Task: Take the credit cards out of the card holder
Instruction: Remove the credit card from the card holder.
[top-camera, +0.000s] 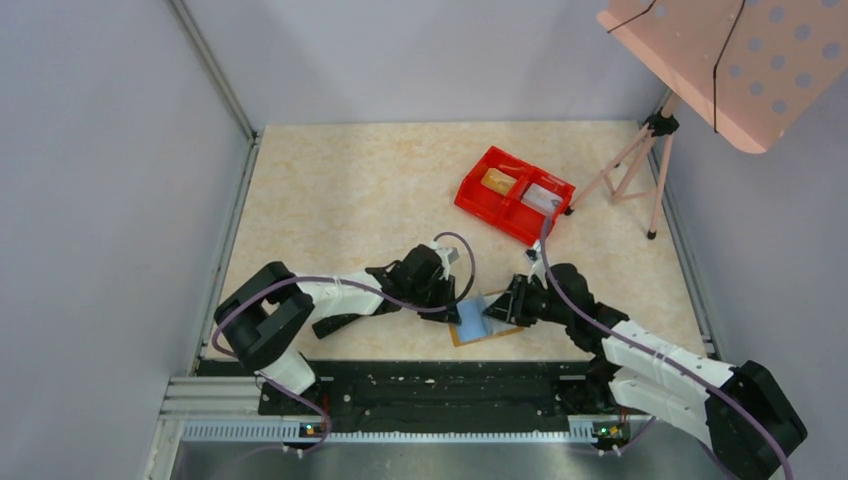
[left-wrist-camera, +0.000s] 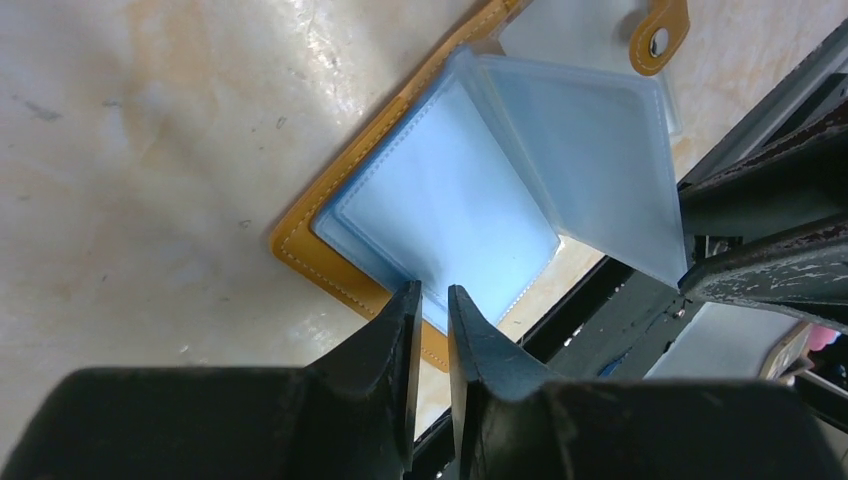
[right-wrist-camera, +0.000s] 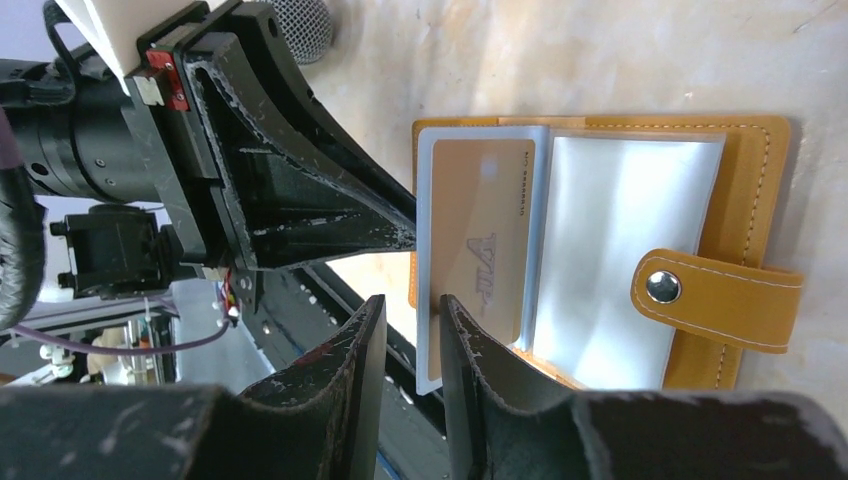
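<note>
The holder (top-camera: 487, 326) lies open at the counter's (top-camera: 350, 200) near edge. My left tool (left-wrist-camera: 432, 300) is slightly open over the holder's edge. My right tool (right-wrist-camera: 412, 310) sits narrow around the card's (right-wrist-camera: 478, 230) page, grip unclear. Catching plastic, not card, I'd drag the holder off.

The tan card holder (right-wrist-camera: 750, 160) lies open flat, a gold credit card (right-wrist-camera: 478, 235) inside one lifted clear sleeve.

High rear overview, two close wrist views (common ground: card holder (right-wrist-camera: 745, 170))
</note>
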